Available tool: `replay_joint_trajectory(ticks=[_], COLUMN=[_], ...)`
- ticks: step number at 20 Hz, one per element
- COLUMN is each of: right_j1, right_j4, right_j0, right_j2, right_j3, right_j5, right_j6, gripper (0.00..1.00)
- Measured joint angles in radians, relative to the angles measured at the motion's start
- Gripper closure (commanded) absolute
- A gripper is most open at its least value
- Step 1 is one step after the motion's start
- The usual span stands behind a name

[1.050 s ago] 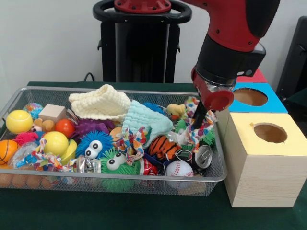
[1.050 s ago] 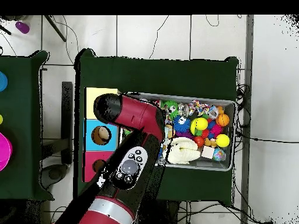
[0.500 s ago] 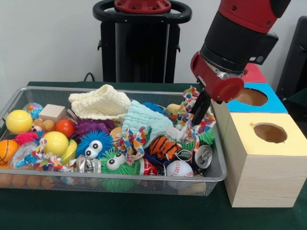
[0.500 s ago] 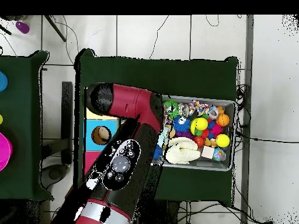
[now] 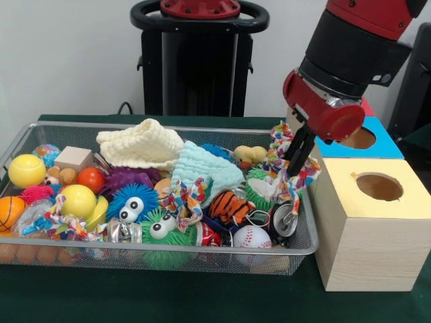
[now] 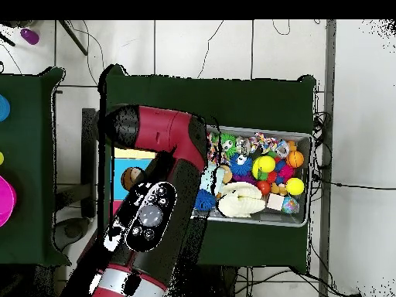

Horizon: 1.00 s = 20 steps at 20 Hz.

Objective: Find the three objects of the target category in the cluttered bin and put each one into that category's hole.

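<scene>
Your claw [image 5: 294,161] is clenched on a multicoloured rope toy [image 5: 288,176], held just above the right end of the wire bin [image 5: 306,243]. The toy hangs beside the yellow-topped box [image 5: 372,222], whose hole [image 5: 379,186] lies right of it.

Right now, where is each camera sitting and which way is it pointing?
Front view: low, across the table, facing the wire bin and the wooden boxes; the red and black arm comes down from above, its hand shut on a multicoloured rope toy.
Overhead view: above the table, looking straight down; the arm covers the boxes and the bin's left end, and the hand is hidden.
Shared: bin, arm, yellow ball, cream cloth.
</scene>
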<state>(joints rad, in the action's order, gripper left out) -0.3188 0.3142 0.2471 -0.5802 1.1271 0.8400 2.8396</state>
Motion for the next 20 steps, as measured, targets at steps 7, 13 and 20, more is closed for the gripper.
replay_joint_trajectory(ticks=[7,13,20], right_j1=[0.013,0.014,0.016], right_j4=[0.000,-0.001,0.000], right_j0=[0.016,0.023,0.033], right_j2=[0.000,0.000,0.000], right_j3=[-0.068,-0.118,-0.154], right_j5=[0.141,0.243,0.265], right_j6=[0.000,0.000,0.000], gripper=[1.00,1.00,1.00])
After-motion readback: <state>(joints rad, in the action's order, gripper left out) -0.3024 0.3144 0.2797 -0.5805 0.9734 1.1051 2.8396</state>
